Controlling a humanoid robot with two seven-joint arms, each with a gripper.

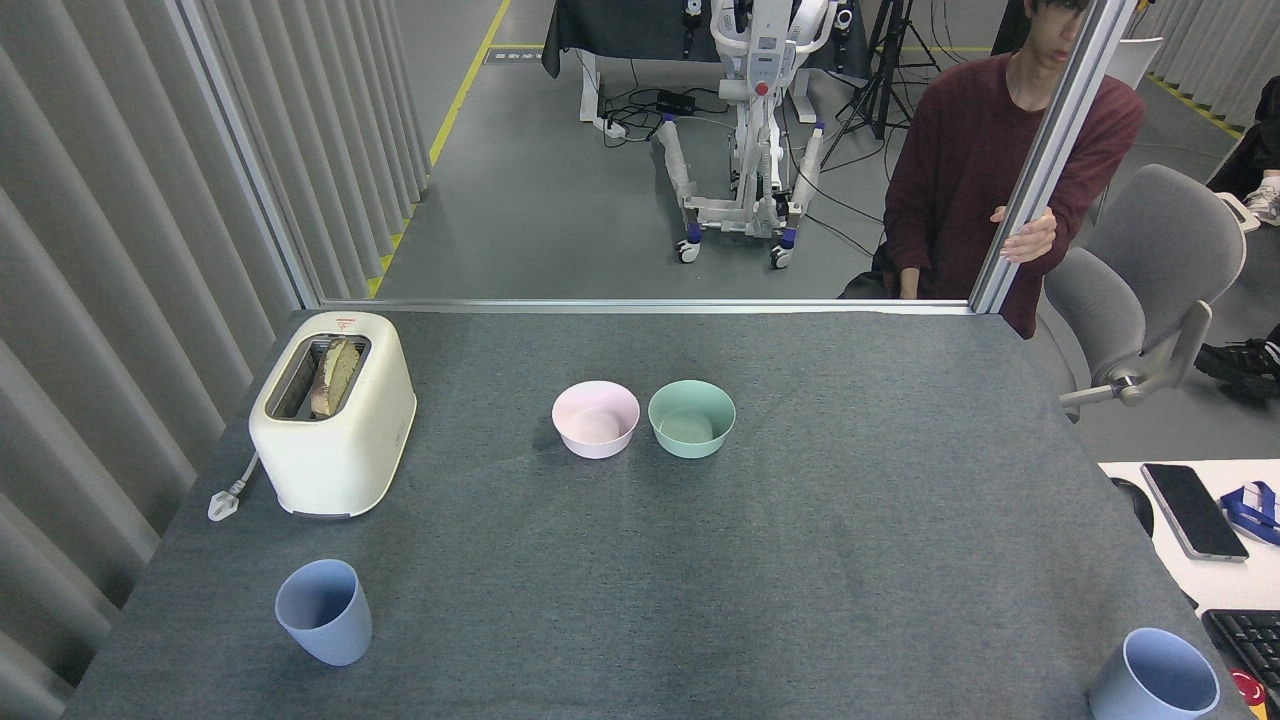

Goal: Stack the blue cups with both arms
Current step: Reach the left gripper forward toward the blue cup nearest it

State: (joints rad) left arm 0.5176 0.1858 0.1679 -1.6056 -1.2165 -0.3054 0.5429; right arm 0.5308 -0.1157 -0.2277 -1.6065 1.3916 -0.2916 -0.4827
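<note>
Two pale blue cups stand upright on the grey table (pixel 850 560). One blue cup (pixel 325 612) is near the front left, below the toaster. The other blue cup (pixel 1155 678) sits at the front right corner, close to the table's edge and partly cut off by the frame's bottom. Both are open-mouthed and empty. Neither arm nor gripper shows in the head view.
A cream toaster (pixel 335 415) with bread in its slot stands at the left, its plug (pixel 226 500) beside it. A pink bowl (pixel 596 419) and a green bowl (pixel 692 419) sit side by side mid-table. A person (pixel 985 170) sits beyond the far edge.
</note>
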